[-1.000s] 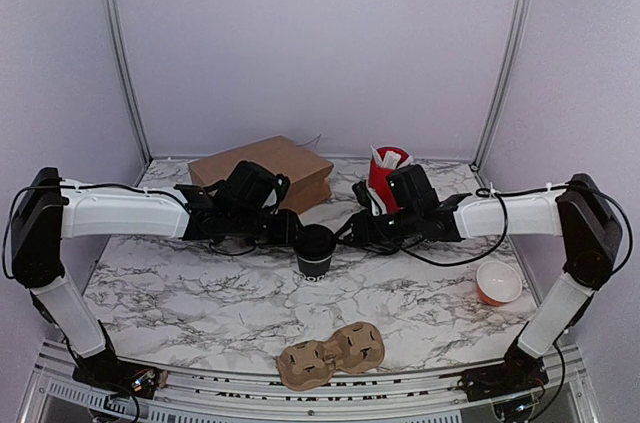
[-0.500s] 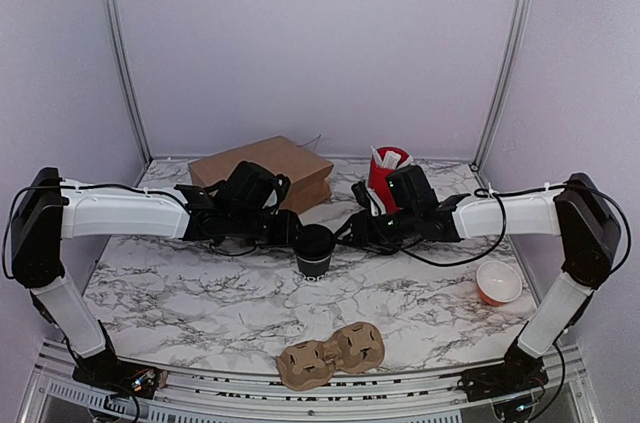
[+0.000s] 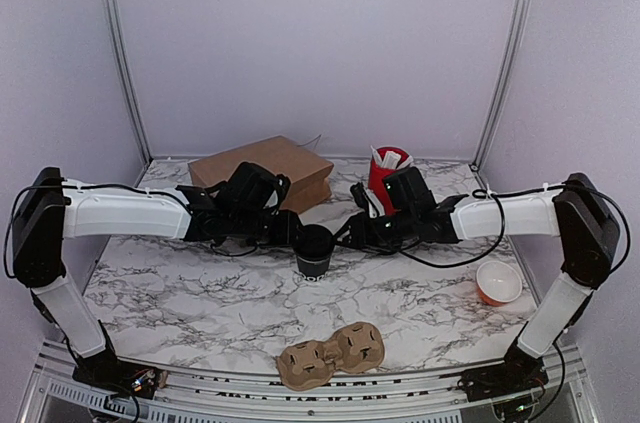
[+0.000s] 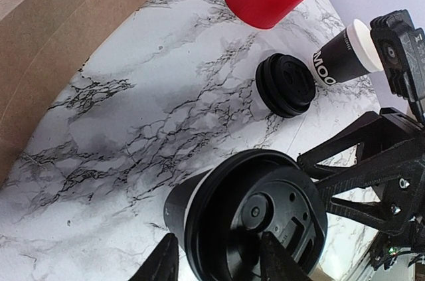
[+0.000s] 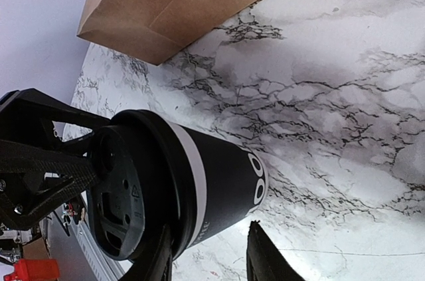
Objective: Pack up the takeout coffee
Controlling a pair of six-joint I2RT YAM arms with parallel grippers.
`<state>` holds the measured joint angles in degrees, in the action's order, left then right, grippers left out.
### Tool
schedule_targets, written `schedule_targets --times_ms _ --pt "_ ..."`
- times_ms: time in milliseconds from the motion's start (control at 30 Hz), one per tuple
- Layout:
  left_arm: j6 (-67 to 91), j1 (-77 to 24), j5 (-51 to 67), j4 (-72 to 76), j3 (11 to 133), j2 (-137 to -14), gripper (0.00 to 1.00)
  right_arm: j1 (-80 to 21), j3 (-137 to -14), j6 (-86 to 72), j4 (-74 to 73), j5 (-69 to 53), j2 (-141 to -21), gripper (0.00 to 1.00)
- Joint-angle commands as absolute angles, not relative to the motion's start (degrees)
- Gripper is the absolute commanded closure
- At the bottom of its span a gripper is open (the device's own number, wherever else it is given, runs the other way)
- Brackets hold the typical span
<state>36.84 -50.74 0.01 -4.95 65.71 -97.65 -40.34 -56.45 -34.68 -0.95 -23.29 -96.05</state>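
The right gripper (image 5: 211, 254) has stayed in place over the last second. The takeout coffee (image 3: 315, 250) has not left its spot.

Nearest the arm bases, a cardboard cup carrier (image 3: 332, 355) with 2 wells lies at the front edge of the desk (image 3: 190, 293), and a small orange cup (image 3: 498, 283) stands off to the right. Mid-desk, the takeout coffee stands upright with its black lid (image 5: 123, 194) on, flanked by the 2 arms. Beyond it are a spare lid (image 4: 287, 85) and the twin cup (image 4: 342, 58). At the back are the brown paper bag (image 3: 265, 171) and the red tub (image 3: 385, 175).

The cup is probably light, and its thin paper wall would dent under a hard squeeze. If it is filled it will be top-heavy and must stay upright. The smooth plastic lid could pop off, so lifting by the lid looks risky. The safest hold is likely across the wall just under the rim, where the lid stiffens it.

Both arms reach out low and nearly level, forearms pointing inward. Their wrists are rolled sideways, so each pair of jaws has 1 finger above the other.

The left gripper (image 4: 219, 261) has its jaws partway apart, the upper finger over the lid's face and the lower beside the wall. It looks like a pinch on the lid's edge, but I cannot tell whether it bears down.

The right jaws also stand partway apart, level with the cup's side. I cannot tell whether they touch it.
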Motion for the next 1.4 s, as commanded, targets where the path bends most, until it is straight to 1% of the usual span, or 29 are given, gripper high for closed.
schedule_targets --times_ms 0,433,633,967,1100,1367 --pt "35.9 -51.1 -1.0 -6.7 64.5 -99.3 0.59 -41.5 -56.2 -33.7 -8.3 -19.5 -98.4 0.64" --pt "33.5 -51.0 -1.3 -7.1 66.5 -97.7 0.58 -41.7 -62.4 -33.2 -10.3 -16.5 -93.7 0.64" --pt "32.8 -51.0 -1.6 -7.9 67.9 -96.7 0.55 -41.9 -63.6 -32.9 -10.9 -15.3 -93.6 0.63" --pt "33.6 -50.8 -2.6 -8.0 68.6 -94.0 0.54 -45.2 -68.2 -29.1 -15.3 -8.5 -93.1 0.63" --pt "34.7 -50.2 -3.3 -8.1 68.3 -92.9 0.55 -46.4 -70.0 -27.9 -16.4 -7.1 -94.3 0.63" --pt "36.8 -48.7 -2.9 -8.2 66.0 -92.8 0.62 -47.7 -72.7 -26.8 -18.1 -6.6 -96.3 0.63"
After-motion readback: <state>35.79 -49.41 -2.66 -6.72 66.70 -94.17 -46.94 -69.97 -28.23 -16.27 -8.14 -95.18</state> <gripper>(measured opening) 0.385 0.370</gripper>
